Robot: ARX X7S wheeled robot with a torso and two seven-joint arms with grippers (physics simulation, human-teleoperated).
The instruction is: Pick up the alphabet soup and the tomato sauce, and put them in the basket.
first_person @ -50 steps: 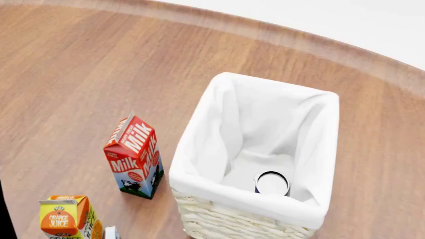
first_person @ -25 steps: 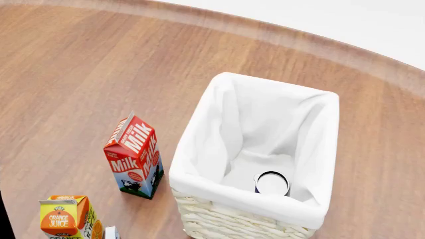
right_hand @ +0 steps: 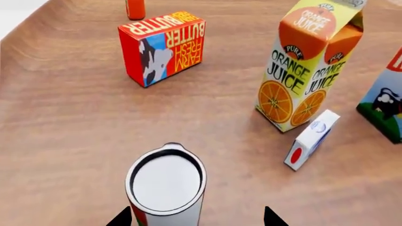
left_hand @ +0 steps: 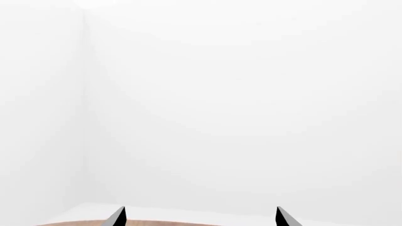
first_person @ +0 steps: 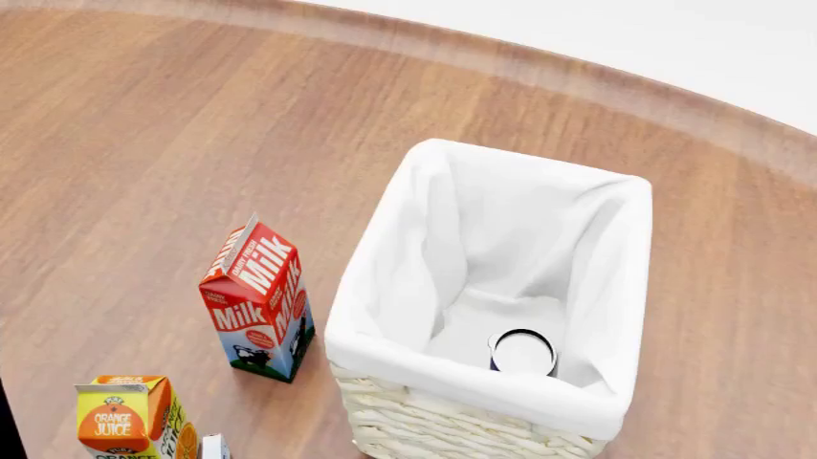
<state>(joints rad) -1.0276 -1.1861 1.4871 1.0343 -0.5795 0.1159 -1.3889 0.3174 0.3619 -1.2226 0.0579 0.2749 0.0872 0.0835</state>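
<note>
A can with a silvery-white top (first_person: 522,352) stands upright inside the basket (first_person: 383,316), in its near corner against the white cloth liner (first_person: 600,239); its label is hidden from the head camera, so which can it is cannot be told. The basket sits on the wooden table (first_person: 153,153), with a milk carton (first_person: 259,298) just beside its left wall and an orange juice carton (first_person: 125,415) nearer the robot. In the right wrist view, the right gripper (right_hand: 196,219) hangs over the table with its two dark fingertips (right_hand: 120,218) spread apart; the tomato sauce (right_hand: 165,181), upright, with a strip of red label showing below its rim, stands between them, closer to one fingertip, and contact cannot be made out. Beyond the gripper stand the orange juice carton (right_hand: 312,66) and a red butter box (right_hand: 162,47), with a small white box (right_hand: 312,138) lying by the juice carton. The left gripper (left_hand: 199,217) is raised, its tips parted and holding nothing, facing a blank white wall (left_hand: 220,103)
</note>
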